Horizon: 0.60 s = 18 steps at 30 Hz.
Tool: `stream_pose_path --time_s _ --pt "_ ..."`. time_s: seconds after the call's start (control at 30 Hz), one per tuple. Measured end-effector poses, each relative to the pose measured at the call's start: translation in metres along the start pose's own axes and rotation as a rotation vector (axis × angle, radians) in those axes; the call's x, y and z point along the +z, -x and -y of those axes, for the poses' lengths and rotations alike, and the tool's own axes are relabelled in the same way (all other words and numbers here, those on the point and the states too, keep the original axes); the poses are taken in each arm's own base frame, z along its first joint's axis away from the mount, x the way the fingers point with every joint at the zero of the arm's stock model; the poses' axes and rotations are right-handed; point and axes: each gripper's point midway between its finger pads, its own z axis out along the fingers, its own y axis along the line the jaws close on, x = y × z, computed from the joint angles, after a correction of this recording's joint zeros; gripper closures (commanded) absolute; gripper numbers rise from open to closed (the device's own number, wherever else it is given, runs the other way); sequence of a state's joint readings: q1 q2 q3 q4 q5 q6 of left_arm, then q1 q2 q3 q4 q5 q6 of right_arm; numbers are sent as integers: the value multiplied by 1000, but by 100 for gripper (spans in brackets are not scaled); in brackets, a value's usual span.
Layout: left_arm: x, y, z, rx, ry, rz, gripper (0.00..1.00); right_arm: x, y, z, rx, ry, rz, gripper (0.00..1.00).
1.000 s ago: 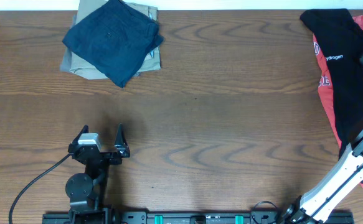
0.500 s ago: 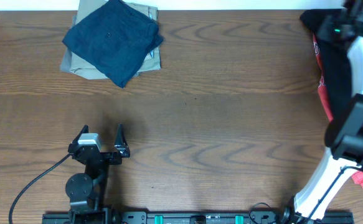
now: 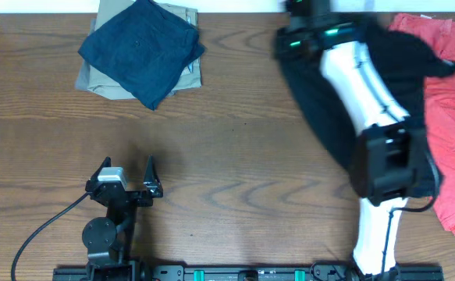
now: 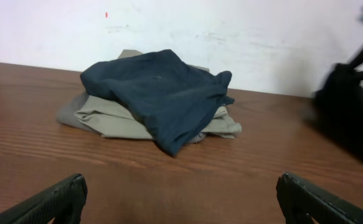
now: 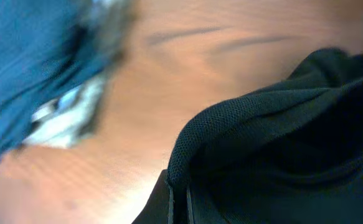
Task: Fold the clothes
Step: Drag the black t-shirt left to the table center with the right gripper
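A brown wood-grain tabletop (image 3: 250, 156) fills the overhead view, and from the left wrist camera a plain white wall (image 4: 262, 37) rises straight behind its far edge. In the far left corner a navy blue folded garment (image 3: 141, 47) lies on top of a khaki-tan folded garment (image 3: 94, 78), the tan one showing along the left and lower edges. The left gripper (image 3: 128, 161) sits well above the near left part of the tabletop with its fingers (image 4: 50, 202) spread wide apart and nothing between them, and a black cable (image 3: 40, 230) curls away from its arm. The right arm (image 3: 360, 78) reaches towards the far edge, and the right gripper (image 5: 178, 193) has its fingers clamped together on a fold of the black T-shirt (image 3: 321, 101). The shirt hangs beneath the arm across the right half of the tabletop, blurred, beside a red garment (image 3: 453, 101) at the right edge.
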<state>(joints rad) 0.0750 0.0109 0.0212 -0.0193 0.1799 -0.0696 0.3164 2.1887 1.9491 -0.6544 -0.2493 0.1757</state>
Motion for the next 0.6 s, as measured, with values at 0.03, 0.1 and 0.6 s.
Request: stream_pose_path --time_s 0.03,0.1,0.6 --pt "0 0 0 0 0 0 2 5 -8 -24 -31 28 -20 99" --pt "0 0 0 0 0 0 2 10 -22 -60 -76 68 -54 99" --pt "0 0 0 0 0 0 2 5 -136 -184 -194 197 -370 97"
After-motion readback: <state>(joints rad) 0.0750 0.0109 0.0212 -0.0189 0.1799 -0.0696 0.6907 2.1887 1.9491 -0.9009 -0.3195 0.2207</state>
